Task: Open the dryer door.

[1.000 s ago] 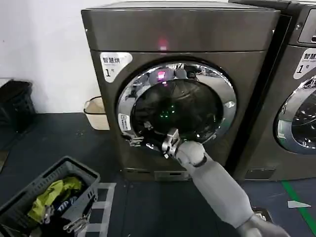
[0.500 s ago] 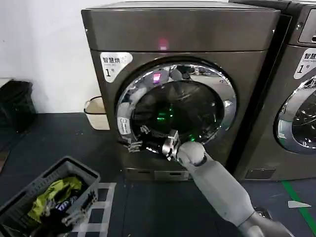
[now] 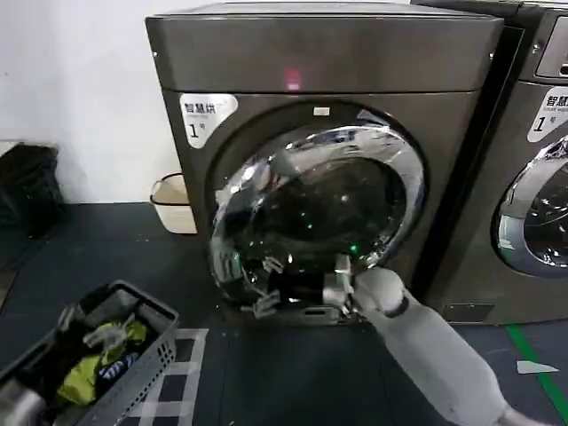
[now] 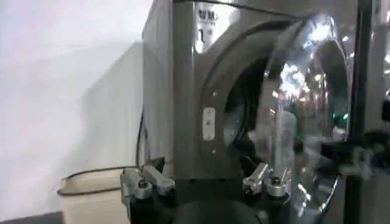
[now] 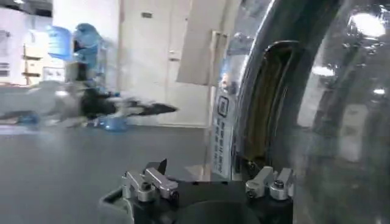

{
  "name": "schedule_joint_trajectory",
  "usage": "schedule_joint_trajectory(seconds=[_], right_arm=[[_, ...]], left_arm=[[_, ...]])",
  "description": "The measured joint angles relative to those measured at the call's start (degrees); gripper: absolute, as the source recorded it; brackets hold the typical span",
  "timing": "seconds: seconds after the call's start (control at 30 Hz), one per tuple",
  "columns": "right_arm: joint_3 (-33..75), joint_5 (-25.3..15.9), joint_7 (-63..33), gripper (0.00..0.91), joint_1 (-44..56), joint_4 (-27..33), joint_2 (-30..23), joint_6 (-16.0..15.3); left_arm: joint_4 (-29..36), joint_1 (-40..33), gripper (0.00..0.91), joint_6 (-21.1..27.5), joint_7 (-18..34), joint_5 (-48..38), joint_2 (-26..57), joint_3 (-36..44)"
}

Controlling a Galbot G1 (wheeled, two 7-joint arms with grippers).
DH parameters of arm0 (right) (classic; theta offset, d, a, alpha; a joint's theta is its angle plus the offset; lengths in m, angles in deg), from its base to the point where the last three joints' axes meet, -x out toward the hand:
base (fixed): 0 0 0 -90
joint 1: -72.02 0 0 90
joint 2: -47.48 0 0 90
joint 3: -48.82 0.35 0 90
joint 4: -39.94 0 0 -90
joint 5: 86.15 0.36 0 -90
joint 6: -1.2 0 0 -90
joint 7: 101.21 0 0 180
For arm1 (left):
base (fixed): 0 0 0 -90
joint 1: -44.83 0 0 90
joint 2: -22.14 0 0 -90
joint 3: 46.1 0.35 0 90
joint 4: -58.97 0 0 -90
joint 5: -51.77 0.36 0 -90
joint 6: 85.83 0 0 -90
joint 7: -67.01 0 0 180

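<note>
the dryer, a big dark bronze-grey front-loader with a small pink light on its plain top panel and a white "1" sticker at the upper left of its front, stands on the dark floor against a white wall. a second similar machine stands just beside it on the right.

the dryer door, a chrome-ringed porthole of dark tinted glass, is partly open: its left edge stands out from the dryer front and a dark gap shows along the top and left of the ring. in the left wrist view the door stands away from the round opening, whose inner rim shows behind it.

the right arm reaches up from the lower right, and the right gripper sits at the bottom edge of the door. whether its fingers are spread or pressed on the rim i cannot tell. in its own wrist view the door's chrome rim is right ahead of it.

a grey laundry basket holding yellow-green clothes sits on the floor at lower left. the left gripper hangs over that basket, well apart from the dryer; its fingers look spread, holding nothing.

a cream bin stands by the wall left of the dryer.
</note>
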Motion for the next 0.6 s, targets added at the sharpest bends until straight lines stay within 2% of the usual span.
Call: schedule_joint_trajectory(seconds=[0.23, 0.37, 0.6], right_arm=[[3.99, 0.63, 5.44, 0.907, 5.28, -3.92, 3.85, 1.26], [5.91, 2.55, 7.79, 0.907, 7.49, -5.46, 5.86, 1.43], [9.61, 3.83, 12.70, 0.907, 10.88, -7.40, 8.75, 1.88]], left_arm=[[-7.12, -10.14, 0.907, -0.12, -0.49, -7.64, 8.32, 9.38], [-11.79, -17.17, 0.907, -0.85, -1.32, -10.61, 11.99, 16.61], [-18.32, -27.93, 0.907, -5.71, -3.14, -14.08, 16.03, 30.71]])
